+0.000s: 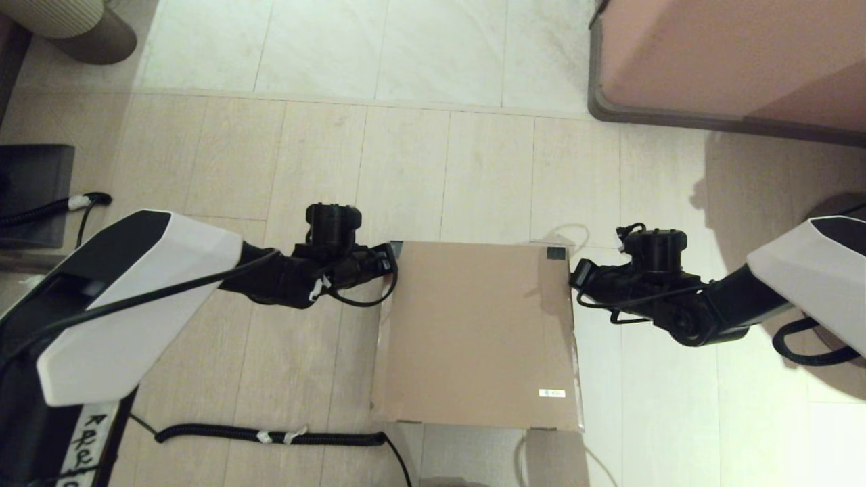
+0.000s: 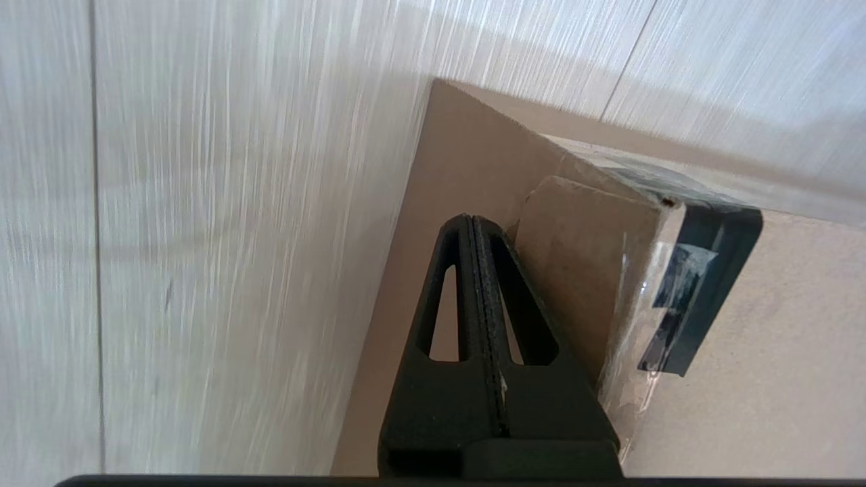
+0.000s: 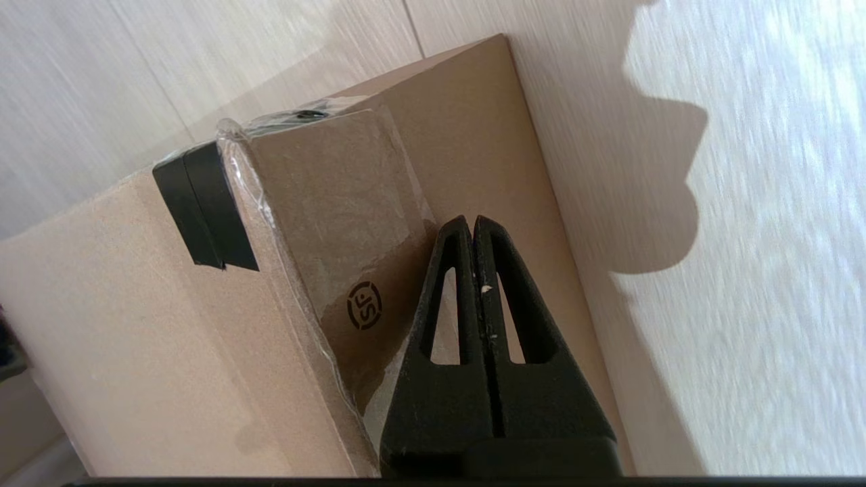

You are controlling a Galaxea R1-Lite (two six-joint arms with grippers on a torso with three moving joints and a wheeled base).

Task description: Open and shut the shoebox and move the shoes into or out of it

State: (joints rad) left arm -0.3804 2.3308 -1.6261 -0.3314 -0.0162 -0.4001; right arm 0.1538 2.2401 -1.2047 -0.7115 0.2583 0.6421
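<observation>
The brown cardboard shoebox (image 1: 477,335) stands on the floor in front of me with its lid down; dark tape marks its two far lid corners and a small white label (image 1: 551,393) sits near the front right. My left gripper (image 1: 391,265) is shut with nothing in it, against the box's far left corner, beside the side flap (image 2: 582,270) in the left wrist view. My right gripper (image 1: 574,276) is shut and empty at the far right corner, next to the taped side flap (image 3: 338,203). The shoes are hidden.
A large pinkish-brown furniture block with a grey base (image 1: 731,61) fills the far right. A round beige object (image 1: 81,27) stands far left, a dark block (image 1: 34,193) at the left edge, and a black cable (image 1: 270,436) lies near the box's front left.
</observation>
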